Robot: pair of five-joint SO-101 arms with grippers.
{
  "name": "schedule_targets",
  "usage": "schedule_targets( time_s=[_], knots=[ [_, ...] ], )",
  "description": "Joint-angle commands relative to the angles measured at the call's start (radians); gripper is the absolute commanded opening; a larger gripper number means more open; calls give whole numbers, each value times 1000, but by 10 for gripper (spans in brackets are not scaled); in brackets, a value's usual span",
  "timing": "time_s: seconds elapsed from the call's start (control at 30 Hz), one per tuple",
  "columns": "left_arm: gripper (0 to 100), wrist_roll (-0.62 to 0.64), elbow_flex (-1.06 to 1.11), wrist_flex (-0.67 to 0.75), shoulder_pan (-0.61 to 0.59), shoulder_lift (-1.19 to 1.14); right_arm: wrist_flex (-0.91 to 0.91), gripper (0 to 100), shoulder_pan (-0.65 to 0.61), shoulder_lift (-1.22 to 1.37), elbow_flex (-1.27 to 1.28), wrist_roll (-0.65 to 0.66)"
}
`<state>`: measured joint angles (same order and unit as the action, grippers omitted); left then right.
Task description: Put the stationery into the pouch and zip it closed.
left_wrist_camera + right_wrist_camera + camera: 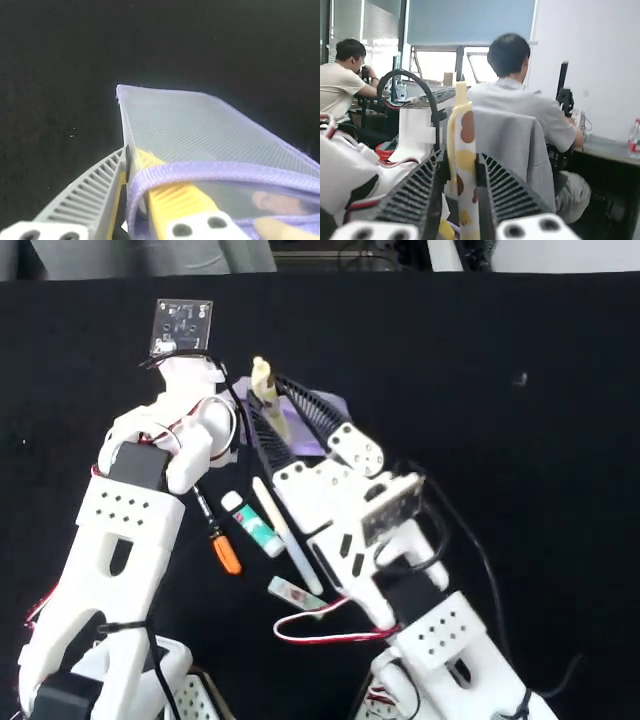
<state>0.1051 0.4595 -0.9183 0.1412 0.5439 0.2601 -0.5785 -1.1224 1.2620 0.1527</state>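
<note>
Left jaws: clamped on pouch (200, 125) lip; I held its mouth open.
Right jaws: gripped pen (462, 125) upright for insertion.

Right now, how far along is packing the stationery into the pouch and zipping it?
Nothing is clearly packed yet. In hand: the left claw holds the pouch by its open rim; the right claw is shut on a spotted pen near it. Left: an orange-handled tool, a green-and-white tube, a white pen and a small flat piece lie on the table; then zipping.
</note>
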Motion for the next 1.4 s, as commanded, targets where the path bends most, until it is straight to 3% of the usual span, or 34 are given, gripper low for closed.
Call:
schedule_targets(
  time_s=[0.0, 0.5, 0.8, 1.13, 1.23, 1.37],
  knots=[
    [28, 17, -22, 11, -25, 15, 89, 11, 14, -18, 41, 146],
    [28, 17, -31, 11, -25, 15, 442, 11, 11, -16, 265, 361],
    [28, 17, -191, -130, -25, -55, 566, 11, -110, -13, 361, 552],
    [28, 66, -403, -256, -67, -141, 562, 11, -83, -10, 355, 522],
    [28, 66, -412, -269, -70, -152, 549, 11, -25, -8, 325, 396],
    [28, 68, -397, -265, -67, -152, 370, 11, 71, -8, 220, 166]
  ],
)
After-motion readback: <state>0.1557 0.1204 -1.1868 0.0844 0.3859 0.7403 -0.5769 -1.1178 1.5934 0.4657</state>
